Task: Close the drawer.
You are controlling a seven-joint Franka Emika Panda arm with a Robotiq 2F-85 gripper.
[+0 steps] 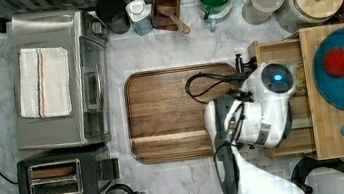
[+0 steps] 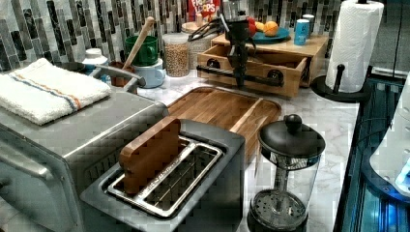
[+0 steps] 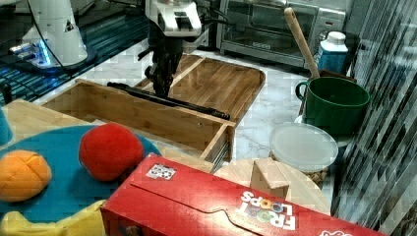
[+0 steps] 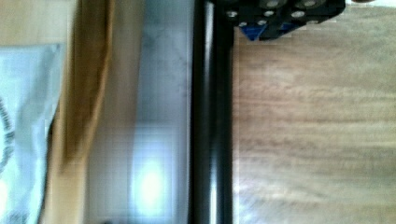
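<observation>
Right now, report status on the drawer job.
Gripper down at the drawer's black handle bar. Drawer pulled out from under the wood block. Brown board lies in front of it, apart from its front.

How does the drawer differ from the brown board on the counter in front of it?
The drawer is pale wood; the brown board is darker. The drawer is an open-topped box with a black bar handle, pulled out of its cabinet; the board lies flat on the marble with rounded corners and no handle. Both are wooden and rectangular.
</observation>
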